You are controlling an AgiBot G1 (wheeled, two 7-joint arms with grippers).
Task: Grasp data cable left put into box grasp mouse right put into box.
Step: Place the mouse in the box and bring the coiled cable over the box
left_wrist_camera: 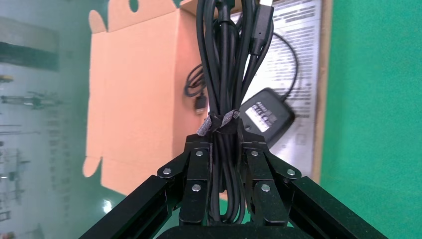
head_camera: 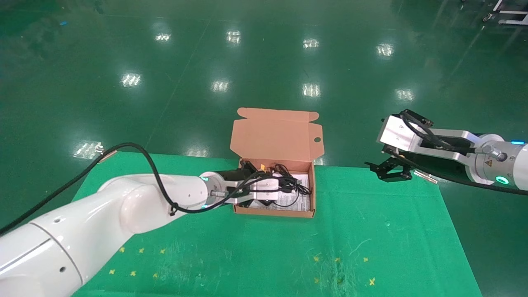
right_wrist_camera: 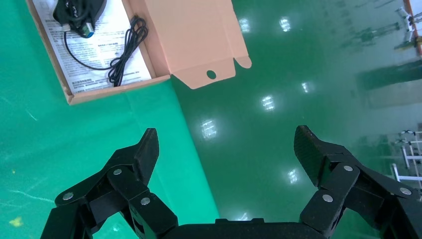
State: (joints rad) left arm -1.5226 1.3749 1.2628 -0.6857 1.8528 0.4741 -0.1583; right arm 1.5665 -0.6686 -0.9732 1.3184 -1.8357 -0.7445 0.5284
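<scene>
Care now means lowering the left gripper (left_wrist_camera: 226, 164), clamped on the data cable (left_wrist_camera: 226, 74), seemingly above the mouse (left_wrist_camera: 263, 117) in the box (head_camera: 310, 194), releasing low; right gripper (right_wrist_camera: 226, 149) waits wide.

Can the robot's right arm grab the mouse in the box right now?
Probably not. The mouse lies uncovered in the open box, and the right gripper is open, though off beside the box. The left gripper, holding the data cable, crowds above.
</scene>
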